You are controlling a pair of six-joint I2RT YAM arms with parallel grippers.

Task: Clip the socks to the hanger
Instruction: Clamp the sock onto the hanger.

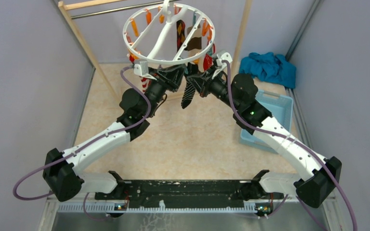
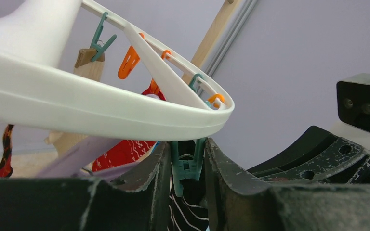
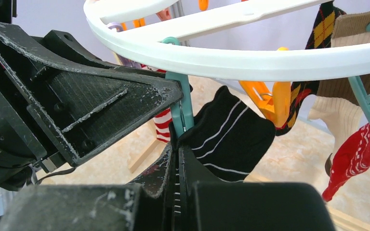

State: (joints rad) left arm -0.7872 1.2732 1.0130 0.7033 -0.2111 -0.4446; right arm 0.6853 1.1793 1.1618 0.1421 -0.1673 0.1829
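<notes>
The white ring hanger hangs at the back with orange and teal clips. My left gripper is opening on a teal clip under the ring's near rim, its handles between the fingers. My right gripper is shut on the black sock with thin white stripes and holds its edge up at that clip's mouth. The sock's tail hangs below the grippers. A red-and-white striped sock, a dark argyle sock and a red patterned sock hang from other clips.
The wooden rack with its metal rod carries the hanger. A teal-blue cloth heap lies at the back right, behind a light blue bin. Purple walls close in both sides. The two grippers sit almost touching under the rim.
</notes>
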